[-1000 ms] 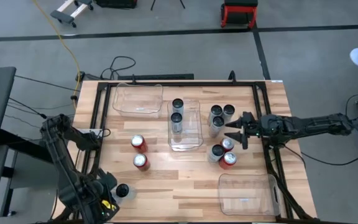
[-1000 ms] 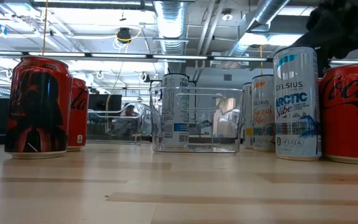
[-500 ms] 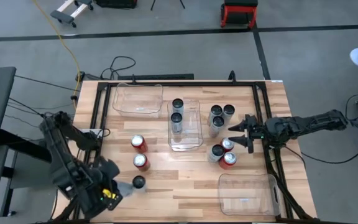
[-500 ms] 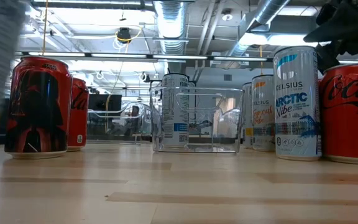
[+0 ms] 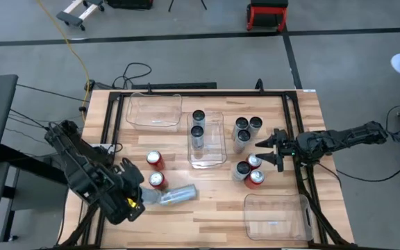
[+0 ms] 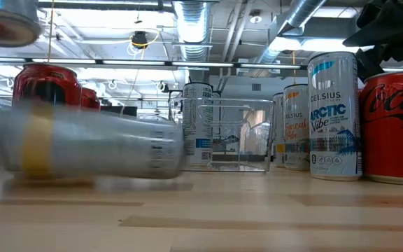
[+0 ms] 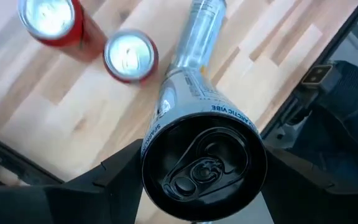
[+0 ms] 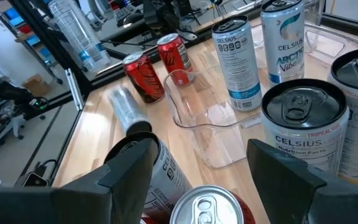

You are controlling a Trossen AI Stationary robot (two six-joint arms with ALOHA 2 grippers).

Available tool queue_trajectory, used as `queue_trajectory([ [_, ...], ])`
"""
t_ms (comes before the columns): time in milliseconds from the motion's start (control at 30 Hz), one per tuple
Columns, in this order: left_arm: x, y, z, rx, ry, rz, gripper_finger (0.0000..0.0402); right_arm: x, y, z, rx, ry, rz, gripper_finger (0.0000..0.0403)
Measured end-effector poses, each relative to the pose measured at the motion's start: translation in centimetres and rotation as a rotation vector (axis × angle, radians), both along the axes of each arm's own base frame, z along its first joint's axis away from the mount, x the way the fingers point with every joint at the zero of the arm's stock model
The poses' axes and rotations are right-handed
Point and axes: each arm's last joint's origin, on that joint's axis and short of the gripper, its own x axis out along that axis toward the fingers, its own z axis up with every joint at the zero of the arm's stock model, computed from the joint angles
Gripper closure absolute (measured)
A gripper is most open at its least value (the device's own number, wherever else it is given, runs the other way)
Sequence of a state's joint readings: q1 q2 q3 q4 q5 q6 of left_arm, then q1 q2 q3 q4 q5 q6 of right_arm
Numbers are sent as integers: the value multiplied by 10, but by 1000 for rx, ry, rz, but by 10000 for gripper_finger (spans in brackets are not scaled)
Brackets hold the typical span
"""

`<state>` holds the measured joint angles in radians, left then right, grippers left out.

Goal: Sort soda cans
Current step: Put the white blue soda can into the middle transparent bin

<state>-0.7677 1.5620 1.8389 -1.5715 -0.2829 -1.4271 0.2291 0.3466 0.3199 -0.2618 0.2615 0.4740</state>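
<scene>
Low view: blurred silver can [image 6: 82, 150] hides red cans [image 6: 47, 77]

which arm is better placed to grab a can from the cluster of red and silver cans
Right. The right gripper hovers with jaws open beside the cluster of red and silver cans; the left gripper already holds a silver can.
</scene>
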Motion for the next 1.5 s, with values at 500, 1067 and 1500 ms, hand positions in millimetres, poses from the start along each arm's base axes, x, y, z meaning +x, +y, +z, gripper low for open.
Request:
queue_trajectory([
  [500,59,65,8,384,-192,-93,145,0,0,0,15,-3,-7,122],
  [1067,135,188,4,500,-258,-171,145,-1,0,-2,25,22,-12,122],
  [1500,187,252,-59,385,-146,-325,145,7,-6,-5,18,51,-81,122],
])
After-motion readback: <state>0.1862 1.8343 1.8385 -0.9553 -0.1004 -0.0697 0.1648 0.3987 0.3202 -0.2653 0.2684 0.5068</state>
